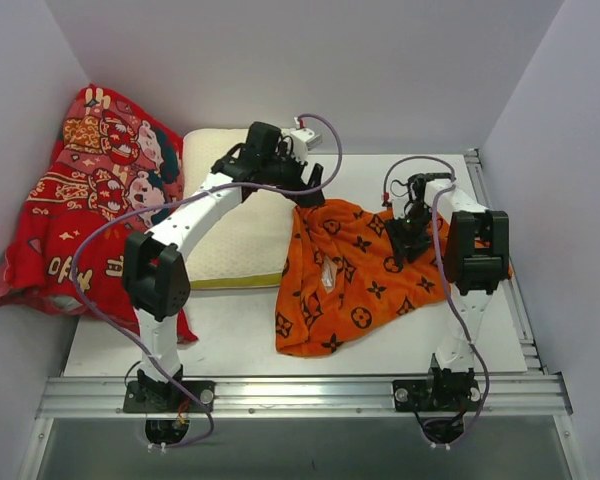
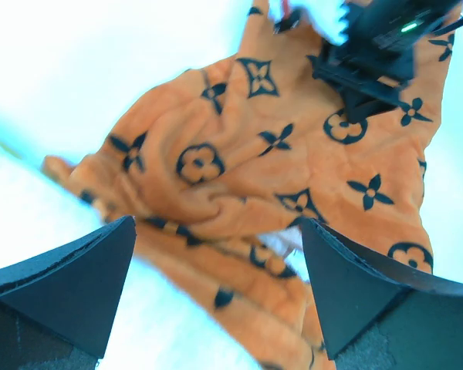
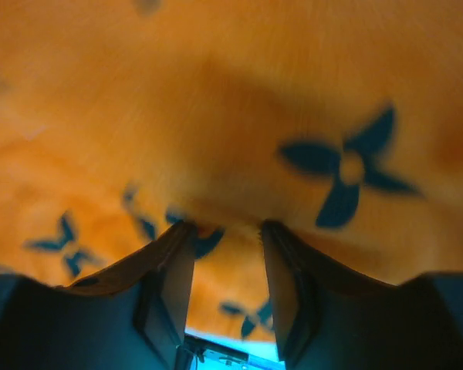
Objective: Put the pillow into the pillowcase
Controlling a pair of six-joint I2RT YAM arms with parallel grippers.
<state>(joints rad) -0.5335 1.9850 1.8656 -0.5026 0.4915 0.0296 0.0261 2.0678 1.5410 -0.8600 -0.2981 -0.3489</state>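
The orange pillowcase [image 1: 350,280] with black motifs lies crumpled on the right half of the table. The cream-white pillow [image 1: 230,235] lies flat to its left, its yellow-green band [image 1: 235,283] along the near edge. My left gripper [image 1: 308,185] hangs open over the pillowcase's far left corner, beside the pillow. In the left wrist view it [image 2: 216,254] is wide open and empty above the pillowcase [image 2: 239,162]. My right gripper [image 1: 410,238] sits on the pillowcase's right part. In the right wrist view it [image 3: 225,227] is part open over the pillowcase [image 3: 216,116], with no fold between its tips.
A red cartoon-printed cloth [image 1: 90,200] is heaped against the left wall, partly under the pillow's left side. White walls close the back and sides. A metal rail [image 1: 300,395] runs along the near edge and another [image 1: 500,250] along the right.
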